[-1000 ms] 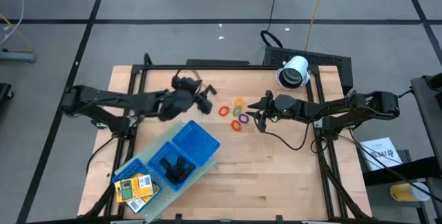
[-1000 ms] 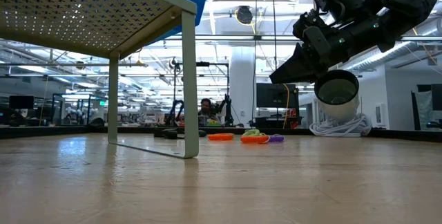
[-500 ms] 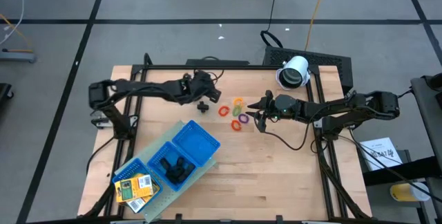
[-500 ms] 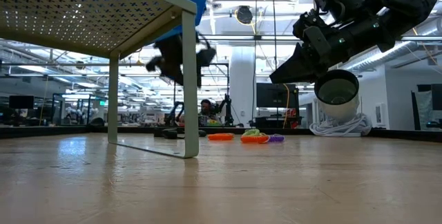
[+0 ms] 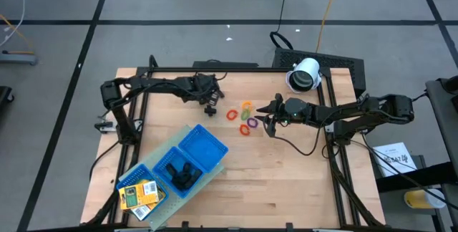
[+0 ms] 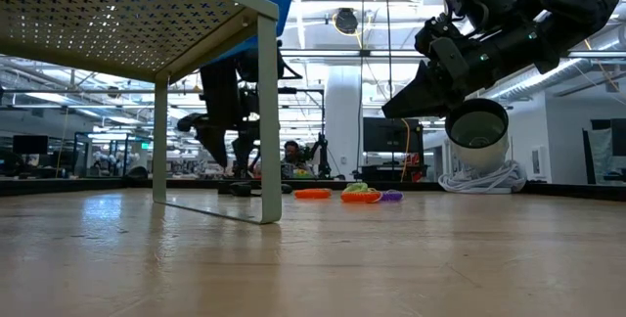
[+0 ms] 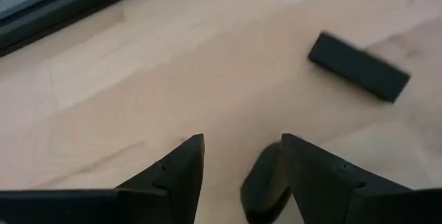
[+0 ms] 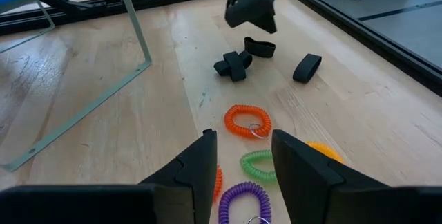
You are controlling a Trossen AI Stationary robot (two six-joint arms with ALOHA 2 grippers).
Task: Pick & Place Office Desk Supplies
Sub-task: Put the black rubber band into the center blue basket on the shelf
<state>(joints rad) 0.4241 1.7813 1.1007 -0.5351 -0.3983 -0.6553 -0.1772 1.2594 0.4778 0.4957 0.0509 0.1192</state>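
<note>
From above, we see the left end effector [image 5: 208, 97] hanging over the black clips [image 5: 210, 109] near the far middle of the worktop [image 5: 286, 167], while the right end effector [image 5: 268, 116] waits just beside the coloured rings [image 5: 245, 117]; more black pieces and the two yellow packs [image 5: 138, 194] lie in the blue tray [image 5: 193, 150]. From worktop height, we see the left arm reaching down behind the tray's leg, the rings [image 6: 362, 195] lying beyond. Through the left wrist camera, we find the fingers [image 7: 181, 170] parted and empty, one black clip [image 7: 266, 182] on the wood between them, another [image 7: 358, 66] farther off. Through the right wrist camera, its fingers [image 8: 200, 162] stand apart, empty, with orange, green and purple rings [image 8: 246, 122] just ahead.
</note>
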